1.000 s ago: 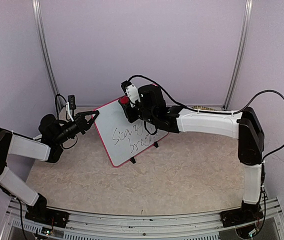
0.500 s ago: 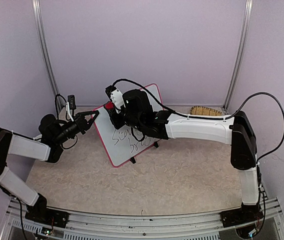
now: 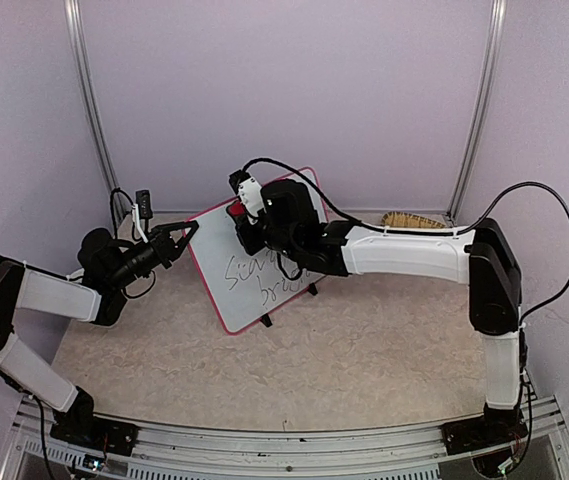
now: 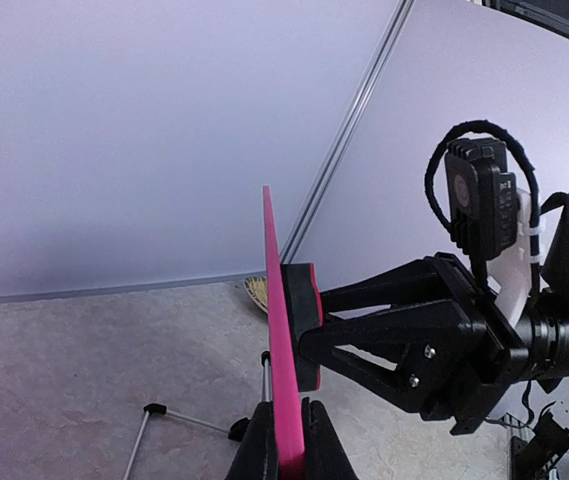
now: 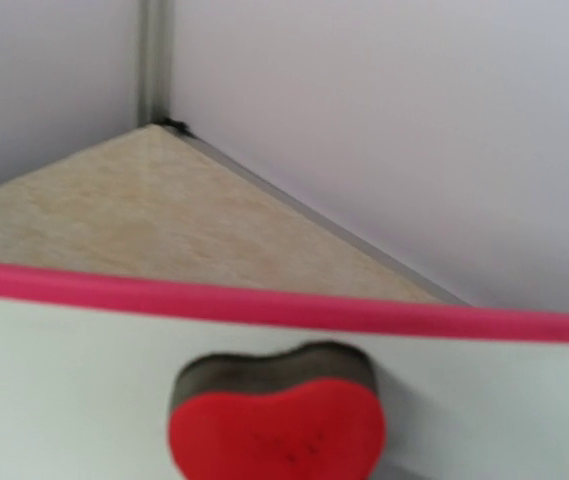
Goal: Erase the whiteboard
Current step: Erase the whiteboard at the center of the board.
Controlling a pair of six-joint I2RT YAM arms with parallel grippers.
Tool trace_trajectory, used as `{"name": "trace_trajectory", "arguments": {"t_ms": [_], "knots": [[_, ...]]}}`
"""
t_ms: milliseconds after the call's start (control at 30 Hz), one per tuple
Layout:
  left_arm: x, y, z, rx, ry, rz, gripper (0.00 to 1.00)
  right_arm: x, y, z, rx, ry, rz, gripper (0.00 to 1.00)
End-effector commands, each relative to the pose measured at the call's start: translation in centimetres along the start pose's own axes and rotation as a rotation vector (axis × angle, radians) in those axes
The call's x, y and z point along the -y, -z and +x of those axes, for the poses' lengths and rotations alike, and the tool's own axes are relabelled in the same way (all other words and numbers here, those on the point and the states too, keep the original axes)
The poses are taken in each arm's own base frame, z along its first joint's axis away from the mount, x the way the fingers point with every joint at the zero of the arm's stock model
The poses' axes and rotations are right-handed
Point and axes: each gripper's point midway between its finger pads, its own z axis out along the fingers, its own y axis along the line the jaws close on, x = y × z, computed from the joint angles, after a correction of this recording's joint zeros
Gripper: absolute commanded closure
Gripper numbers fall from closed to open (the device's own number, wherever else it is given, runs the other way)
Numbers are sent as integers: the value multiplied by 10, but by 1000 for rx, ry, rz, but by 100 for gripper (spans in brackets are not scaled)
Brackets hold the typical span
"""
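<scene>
Two grippers are set on one board point(image 3: 219, 250), which is stood at the middle of the table point(image 3: 364, 350), tilted back on its black feet point(image 3: 266, 321), with the written face turned toward the arms. At the left, the left gripper point(image 3: 186, 232) is closed on the board's pink left edge, which is pinched between its fingers point(image 4: 259, 450). This hold is judged to be there so that the board is braced against the push of wiping. The scrawl point(image 3: 264, 275) is not yet wiped off. Further right, a red heart-shaped eraser point(image 5: 276, 430) is clasped by the right gripper point(image 3: 247, 218), and its dark pad is pressed to the white face just below the top rim, above the writing. A start this high is judged to let strokes be drawn down across the lines. At the far right, by the back wall, a straw-coloured thing point(image 3: 409, 220) is seen well apart from the work; what it is cannot be told.
</scene>
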Motion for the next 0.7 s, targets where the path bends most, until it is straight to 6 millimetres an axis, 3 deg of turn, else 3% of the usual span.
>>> {"name": "trace_trajectory", "arguments": {"t_ms": [0,367,667], "knots": [[28,-3,20,-92,-41,143,100,67,-6,18,-50,-36,121,81],[27,-3,22,-96,-39,142,100,149,-3,18,-46,-101,217,81],[26,-3,22,-97,-41,142,100,185,-3,44,-84,-126,255,81]]}}
